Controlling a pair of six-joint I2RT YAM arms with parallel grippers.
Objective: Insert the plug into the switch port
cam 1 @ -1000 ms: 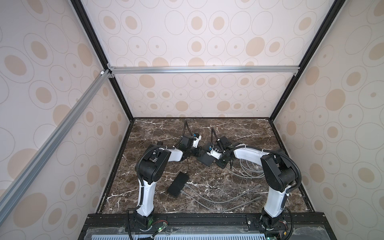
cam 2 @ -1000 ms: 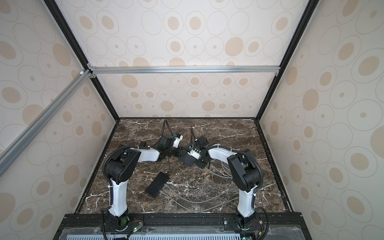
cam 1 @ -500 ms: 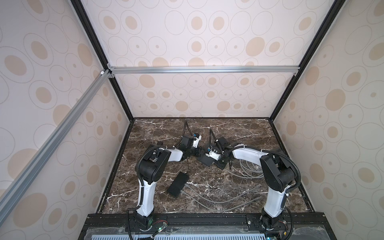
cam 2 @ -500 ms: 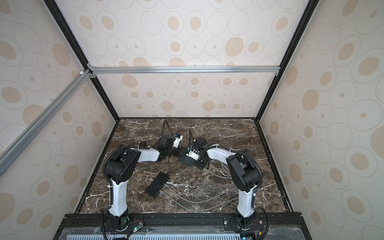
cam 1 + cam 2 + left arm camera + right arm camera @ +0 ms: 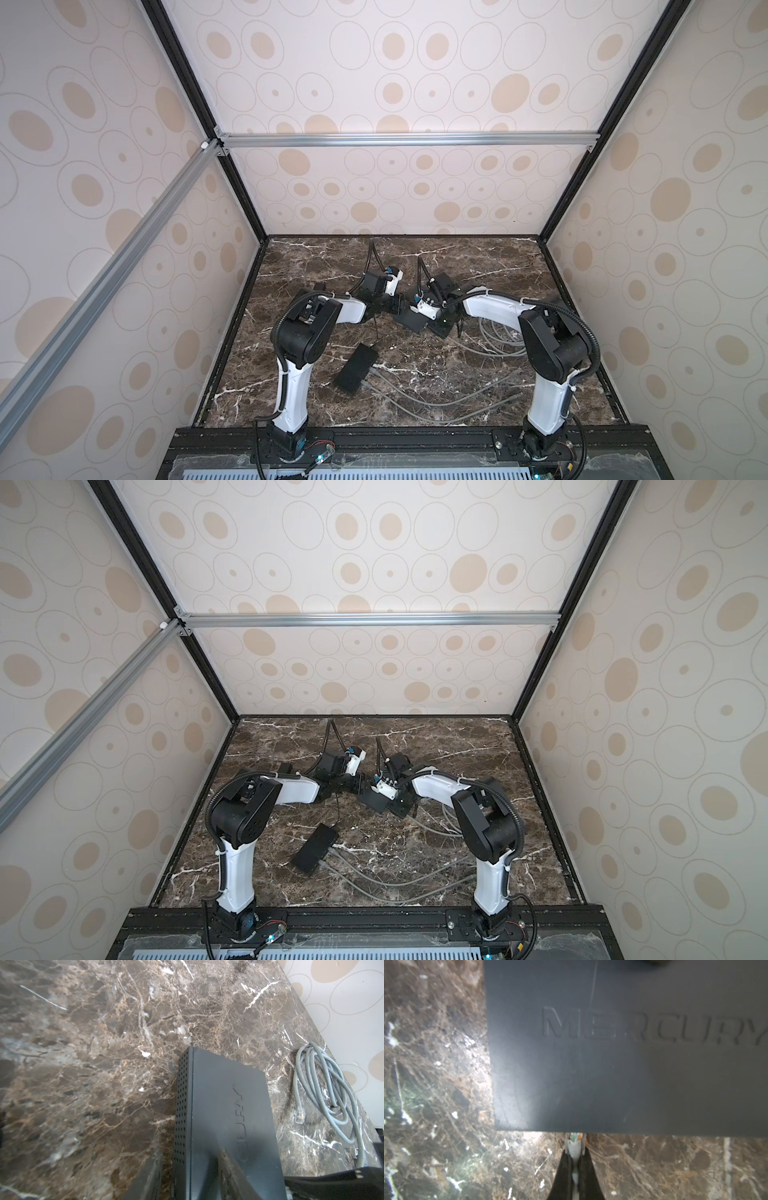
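The switch (image 5: 623,1053) is a flat black box marked MERCURY, lying mid-table in both top views (image 5: 409,322) (image 5: 372,802). My left gripper (image 5: 191,1176) holds one end of the switch (image 5: 224,1115), one finger on its top face and the other by its perforated side. My right gripper (image 5: 575,1159) is shut on the clear plug (image 5: 575,1142) of a grey cable. The plug's front end sits at the switch's near edge, its tip hidden under that edge. In a top view both grippers (image 5: 398,308) (image 5: 426,321) meet at the switch.
A second black box (image 5: 355,368) lies nearer the front with grey cables (image 5: 436,399) running from it. A coil of grey cable (image 5: 320,1088) with a spare clear plug (image 5: 299,1114) lies by the right wall, also seen from above (image 5: 496,338).
The right gripper with the plug has edged slightly left, closer to the switch. The left arm has stayed still.
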